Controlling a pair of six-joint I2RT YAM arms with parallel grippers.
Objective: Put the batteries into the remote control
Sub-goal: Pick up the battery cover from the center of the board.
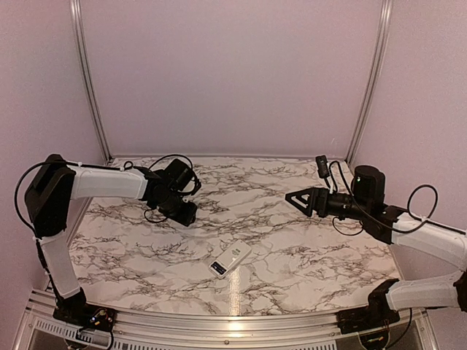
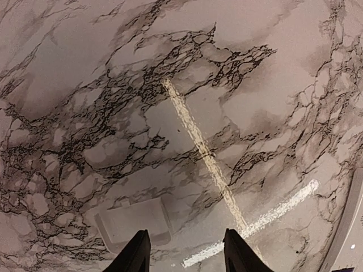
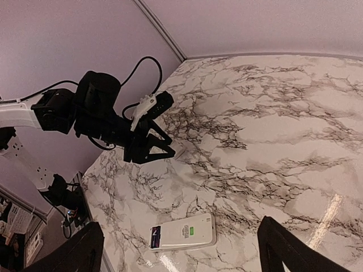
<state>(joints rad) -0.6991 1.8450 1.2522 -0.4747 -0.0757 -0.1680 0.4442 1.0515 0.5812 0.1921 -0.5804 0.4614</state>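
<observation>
The remote control [image 1: 230,257] lies back up on the marble table [image 1: 292,240], between the two arms. Its battery bay at the near-left end is uncovered, and a dark battery [image 3: 155,236] with a red mark shows inside. A flat white cover [image 2: 133,222] lies on the table beside my left gripper [image 1: 190,216]. In the left wrist view the left gripper [image 2: 187,249] is open with marble and a corner of the white cover in its gap. My right gripper [image 1: 290,197] hovers above the table, right of the remote [image 3: 184,232]. Seen from the right wrist, the right gripper [image 3: 180,224] is wide open and empty.
Pale purple walls [image 1: 233,73] with metal corner rails close the back and sides. A metal rail [image 1: 219,321] runs along the table's near edge. Black cables hang from both wrists.
</observation>
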